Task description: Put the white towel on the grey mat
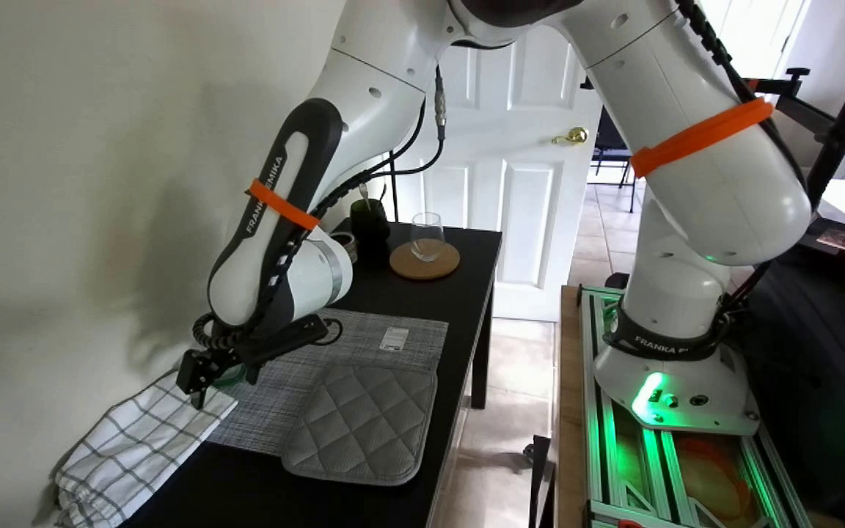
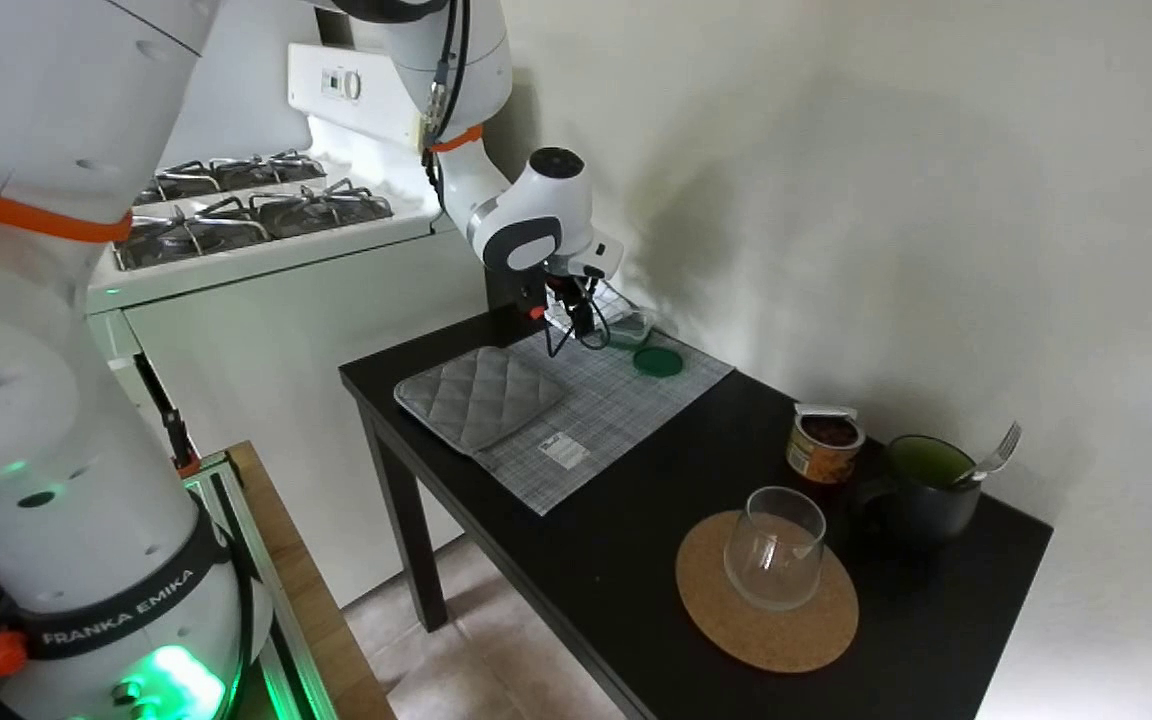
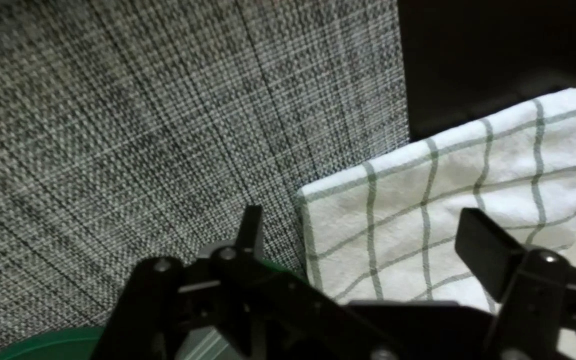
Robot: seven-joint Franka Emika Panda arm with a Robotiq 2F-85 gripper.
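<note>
Left to right in an exterior view: white towel (image 1: 147,444) on the worktop (image 1: 224,491), bunched toward seven o'clock, its one-o'clock corner overlapping the woven placemat (image 1: 268,418); hand (image 3: 363,227) spread, one tip past the towel's edge, one above the cloth, nothing pinched, presumably for gripping that corner; grey mat (image 1: 367,425), quilted, at three o'clock from the towel, flat, apparently for receiving it; glass (image 1: 428,237) at one o'clock from the mat, on cork coaster (image 1: 404,270), likely protective.

Black base collar (image 2: 121,612): "FRANKA EMIKA" is printed in white capitals.
Black arm panel (image 1: 255,211): "FRANKA EMIKA" is printed lengthwise in white, partly covered by an orange strap (image 1: 287,207).
Tin can wrapper (image 2: 814,462): print too small to be read.
</note>
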